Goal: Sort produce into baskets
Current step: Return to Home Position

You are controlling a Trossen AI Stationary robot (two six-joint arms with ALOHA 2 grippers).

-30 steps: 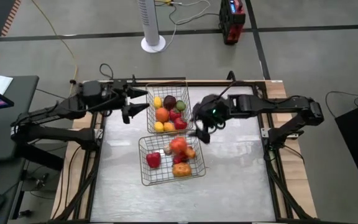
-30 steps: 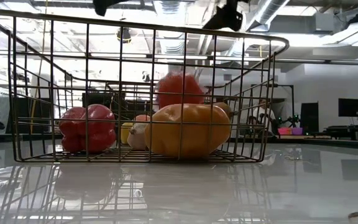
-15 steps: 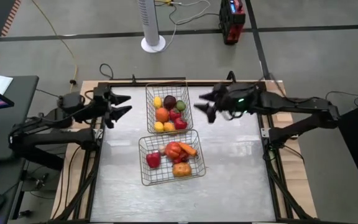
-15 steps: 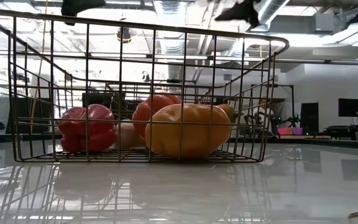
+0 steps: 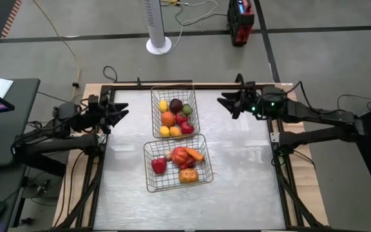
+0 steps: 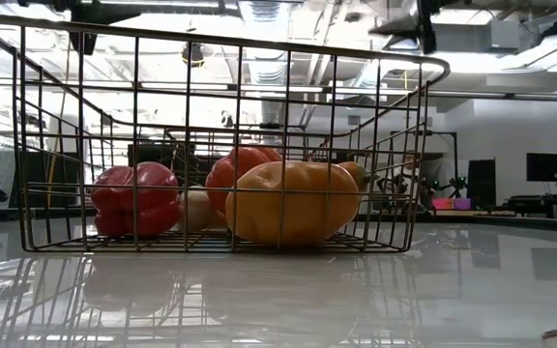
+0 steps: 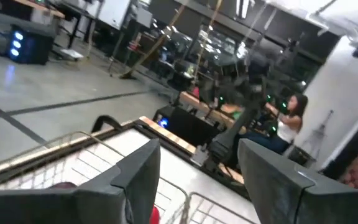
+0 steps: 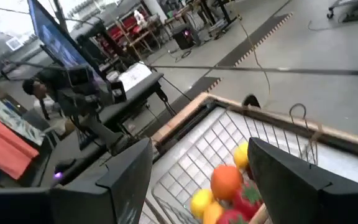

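High view: we see both arms pulled back from the baskets (image 5: 146,166) since a second ago. Left gripper (image 5: 119,112) and right gripper (image 5: 227,103) at bench (image 5: 237,180) edges, fingers spread, empty. Produce (image 5: 168,118) sits in both baskets; sorting looks done.

I work in a big open lab or workshop hall, not a home. Bare grey concrete floor (image 5: 327,58) runs all round my desk (image 5: 237,193). Cables (image 5: 66,45) trail over the floor, and a white tower fan (image 5: 157,26) and a red equipment box (image 5: 239,22) stand on it. Exposed ducts (image 6: 409,19) hang overhead. Farther off are other workstations with screens (image 6: 544,166) and more rigs, and a person (image 7: 289,121) in a white top is among them.
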